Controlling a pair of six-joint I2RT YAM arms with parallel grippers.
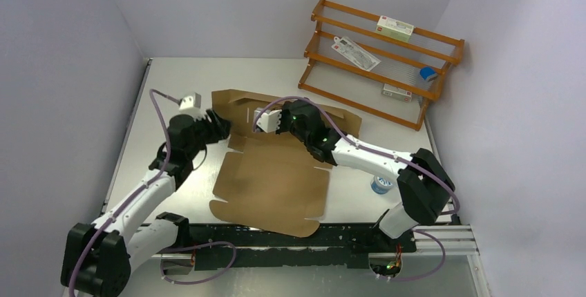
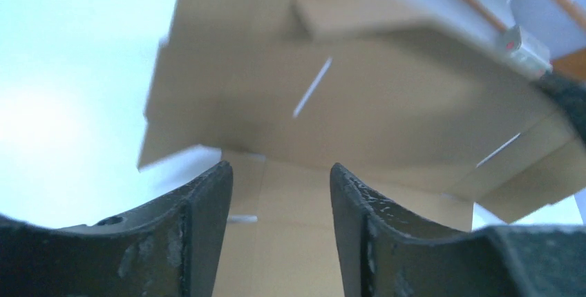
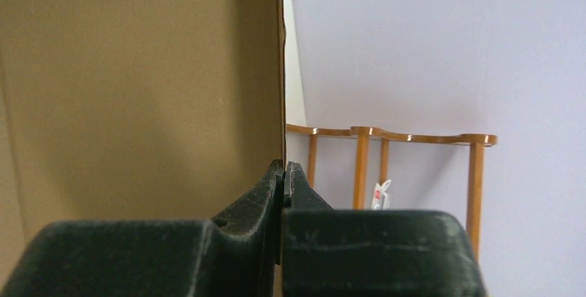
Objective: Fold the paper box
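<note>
Right end effector point(image 3: 284, 167) seemingly pinches paper box point(image 3: 138, 83) (cropped).

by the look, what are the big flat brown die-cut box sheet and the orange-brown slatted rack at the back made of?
The brown box sheet looks like cardboard, matte and unprinted: it shows fold creases, cut slots and a thin raw edge. No corrugation is visible. The orange-brown rack is probably varnished wood: it is glossy, with highlights on the rounded rails, though painted metal cannot be ruled out.

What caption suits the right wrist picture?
Right claw shut on an edge of the paper box, wooden rack behind.
</note>
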